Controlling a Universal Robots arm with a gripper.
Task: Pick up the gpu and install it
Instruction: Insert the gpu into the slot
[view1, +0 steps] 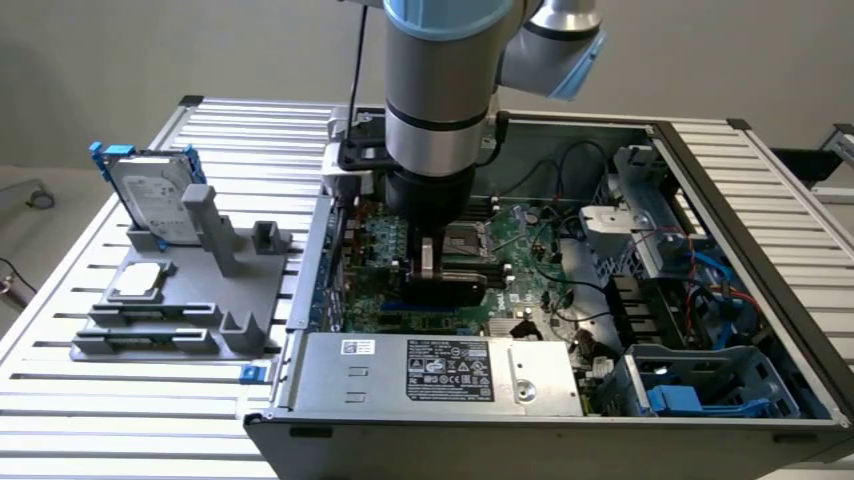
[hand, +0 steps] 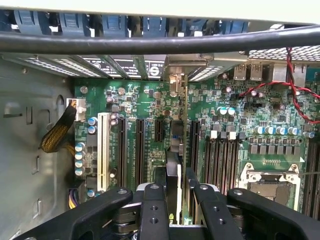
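On the exterior view's left, a drive (view1: 150, 190) in a blue frame stands upright in a grey rack (view1: 174, 320) on the slatted table (view1: 80, 400), well apart from the work. Next comes the open case (view1: 534, 425), its power supply (view1: 441, 372) along the near wall.

At centre, my gripper (view1: 430, 265) reaches down into the case over the board (view1: 527, 255), and it has the gpu (hand: 173, 165). My fingers (hand: 154, 205) are closed partway, one on each face of the card, clamping it.

The gpu stands on edge directly below my wrist, between my fingers and not off to any side. Its long axis runs straight away from the wrist toward the slotted rear wall of the case. It lies parallel to the black slots (hand: 122, 150) that flank it, and its metal bracket (hand: 174, 67) sits at that wall. The card lines up with a slot (whether its lower edge is already home there I cannot tell, since the card hides its own connector).

On the exterior view's right are a silver cage (view1: 641, 200) and loose cables (view1: 707, 290), clear of my hand.
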